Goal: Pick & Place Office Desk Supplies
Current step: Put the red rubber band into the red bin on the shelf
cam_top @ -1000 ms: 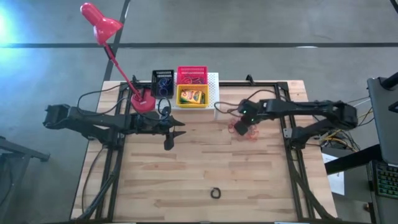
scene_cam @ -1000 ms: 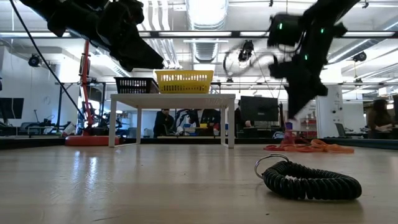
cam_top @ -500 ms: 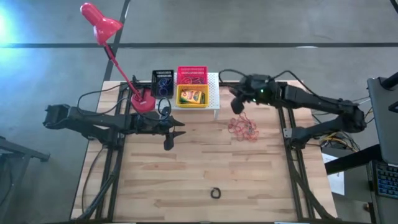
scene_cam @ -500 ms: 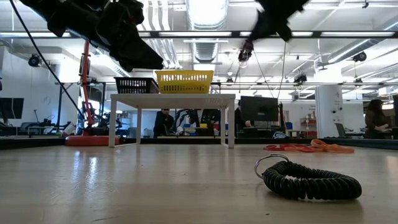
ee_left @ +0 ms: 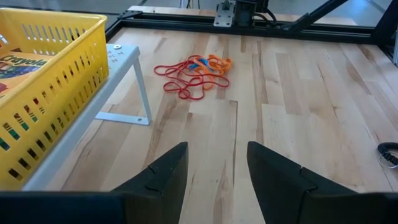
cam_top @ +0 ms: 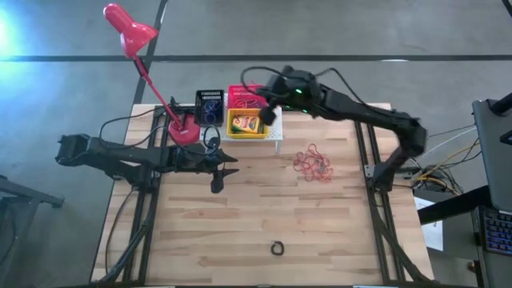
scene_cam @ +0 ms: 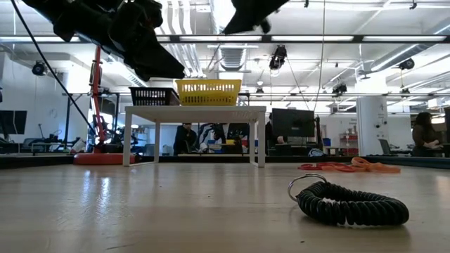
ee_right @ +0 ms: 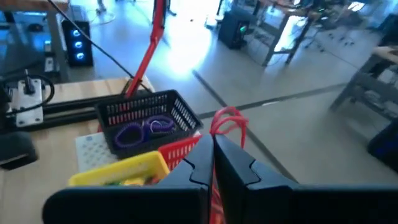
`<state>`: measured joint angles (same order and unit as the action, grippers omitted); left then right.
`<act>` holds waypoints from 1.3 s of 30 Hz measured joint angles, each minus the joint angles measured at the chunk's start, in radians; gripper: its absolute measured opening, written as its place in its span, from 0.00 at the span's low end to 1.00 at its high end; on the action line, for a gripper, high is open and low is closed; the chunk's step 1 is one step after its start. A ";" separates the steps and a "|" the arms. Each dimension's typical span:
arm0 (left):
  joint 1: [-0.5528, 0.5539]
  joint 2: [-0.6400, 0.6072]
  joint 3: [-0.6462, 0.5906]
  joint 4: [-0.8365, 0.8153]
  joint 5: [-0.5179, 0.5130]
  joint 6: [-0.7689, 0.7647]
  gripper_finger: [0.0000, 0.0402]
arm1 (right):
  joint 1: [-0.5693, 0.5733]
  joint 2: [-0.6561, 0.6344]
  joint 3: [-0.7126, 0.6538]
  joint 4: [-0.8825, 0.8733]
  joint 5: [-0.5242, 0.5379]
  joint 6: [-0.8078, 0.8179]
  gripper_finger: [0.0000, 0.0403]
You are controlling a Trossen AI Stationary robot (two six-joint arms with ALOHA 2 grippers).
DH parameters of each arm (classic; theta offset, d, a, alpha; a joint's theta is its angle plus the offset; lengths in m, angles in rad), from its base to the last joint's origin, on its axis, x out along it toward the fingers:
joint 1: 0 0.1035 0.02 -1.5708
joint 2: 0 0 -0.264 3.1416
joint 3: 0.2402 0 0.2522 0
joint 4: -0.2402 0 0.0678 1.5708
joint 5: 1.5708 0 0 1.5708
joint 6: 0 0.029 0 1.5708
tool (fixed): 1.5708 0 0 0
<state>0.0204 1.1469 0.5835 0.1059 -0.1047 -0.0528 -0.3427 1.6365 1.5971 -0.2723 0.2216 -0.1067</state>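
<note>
- Red mesh basket (ee_right: 180, 152) mostly hidden behind the right gripper's (ee_right: 212, 163) fingers
- Rubber band (ee_right: 227, 122) loop pinched there, its lower part unseen
- Yellow mesh basket (ee_left: 43, 81) cut off beside the left gripper's (ee_left: 217, 171) fingers

On the desk (cam_top: 240, 224) we see a stand (cam_top: 274, 120) at the back, carrying three baskets (cam_top: 247, 124): two side by side behind, one in front holding a crayon box (cam_top: 249, 123). A lamp (cam_top: 186, 128) stands left of the stand. A pile of rubber bands (cam_top: 313, 163) lies to the stand's right and nearer us; a coiled ring (cam_top: 278, 248) lies near the front edge.
</note>
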 joint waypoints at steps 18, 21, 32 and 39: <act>0.000 0.000 0.000 -0.003 0.000 0.000 0.42 | -0.095 0.469 0.510 -0.480 -0.126 0.005 0.02; 0.000 0.000 0.000 -0.006 0.000 0.000 0.42 | -0.114 0.492 0.570 -0.579 -0.125 0.016 0.04; 0.000 0.000 0.000 -0.006 0.000 0.000 0.42 | -0.128 0.363 0.584 -0.829 0.041 0.020 0.24; 0.000 0.000 0.000 -0.006 0.000 0.000 0.42 | -0.031 0.105 0.281 -0.897 0.041 0.087 0.22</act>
<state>0.0205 1.1469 0.5835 0.0998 -0.1047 -0.0528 -0.3738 1.7417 1.8778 -1.1692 0.2626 -0.0193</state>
